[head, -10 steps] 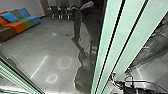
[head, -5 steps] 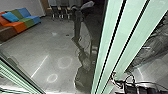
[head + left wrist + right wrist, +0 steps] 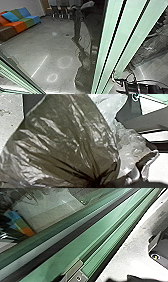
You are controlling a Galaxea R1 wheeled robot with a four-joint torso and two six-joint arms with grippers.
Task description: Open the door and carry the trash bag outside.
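Clearly the trash bag (image 3: 67, 141) is the soft customer here: thin, glossy dark film, creased and puffed out, its folds running together into a tight bunched neck (image 3: 96, 181) at the left wrist. The left jaws look to be closed on that neck, though the fingers themselves are lost against the dark plastic. That gather is the right place to hold it, since the layers stack up there and share the pull; a pinch farther out on the loose film would probably slip or tear.

The bag should give at any touch and keep no firm shape. I'd judge it fairly light for its bulk, but the pictures don't settle the weight, and it could swing when the robot moves. Some pale, crinkled plastic (image 3: 132, 150) lies just beside it, just as flimsy by the look of it.

The right arm (image 3: 147, 88) reaches in near the pale green frame (image 3: 125, 37), which is by contrast stiff, straight and smooth, with a metal fitting (image 3: 75, 271) low on it. I can't tell how the right jaws stand, or whether they touch anything. Should the bag come past that frame, its slack sides would want keeping off the hard edges, where thin film could snag.
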